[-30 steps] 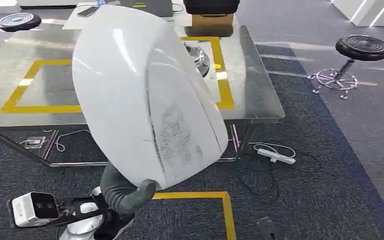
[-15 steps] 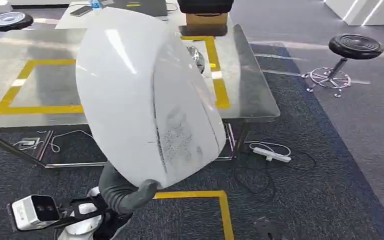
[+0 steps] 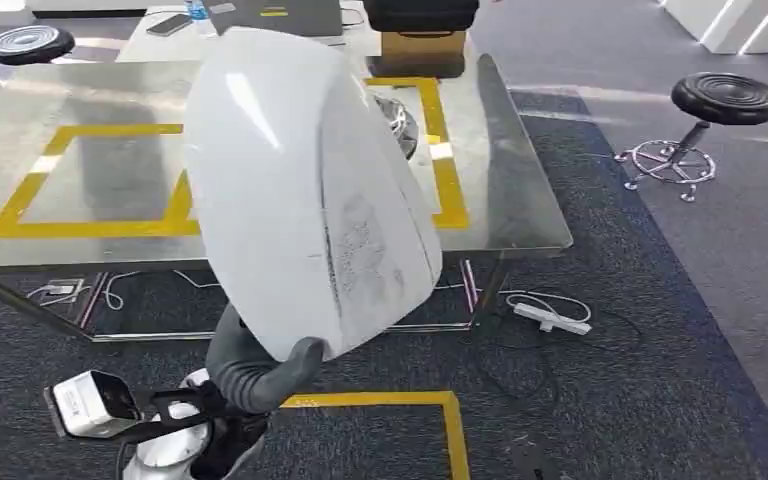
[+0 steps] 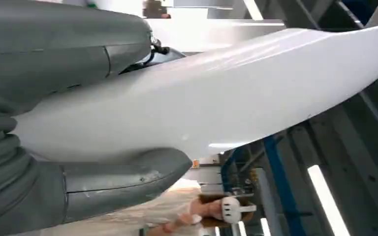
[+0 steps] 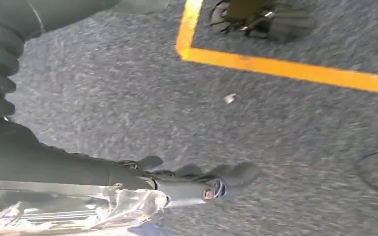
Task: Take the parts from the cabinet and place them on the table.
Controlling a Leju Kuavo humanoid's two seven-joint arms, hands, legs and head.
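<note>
Since a second ago the large glossy white curved shell part has tipped slightly and sits closer to the steel counter with yellow tape squares; the camera has shifted too. The left hand grasps its lower edge, thumb and fingers clamped either side, likely to carry it upright. The right hand hangs over grey carpet, seemingly holding a clear shiny piece; I cannot tell its grasp.

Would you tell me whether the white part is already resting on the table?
Not yet: the white part is held tilted in the air by the left hand, short of the table.
</note>
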